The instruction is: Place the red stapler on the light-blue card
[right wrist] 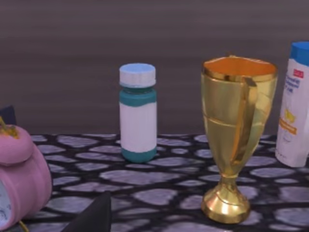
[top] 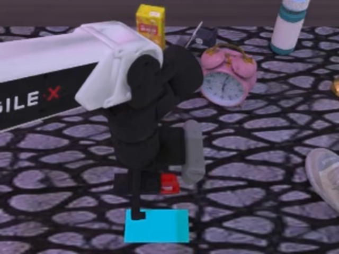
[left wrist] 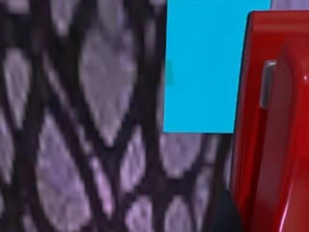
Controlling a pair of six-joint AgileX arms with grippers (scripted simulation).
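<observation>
The red stapler [top: 169, 183] hangs just behind the light-blue card [top: 157, 226]; only its right end peeks out from under my left gripper [top: 145, 183], which is shut on it. In the left wrist view the stapler [left wrist: 275, 125] is a large glossy red body with a dark fingertip [left wrist: 231, 217] against it, and the card [left wrist: 207, 63] lies flat beside it on the table. A thin black part of the gripper reaches down over the card's back left corner. My right gripper [right wrist: 137, 228] is parked off the top view and open, with one dark fingertip [right wrist: 99, 212] showing.
At the back stand a yellow juice box [top: 150, 24], a pink alarm clock [top: 228, 74] and a white-and-teal bottle [top: 288, 24]. A gold trophy [right wrist: 236, 140] and a blue-capped white bottle [right wrist: 294, 106] are at the right. A grey shoe [top: 326, 177] lies at the right edge.
</observation>
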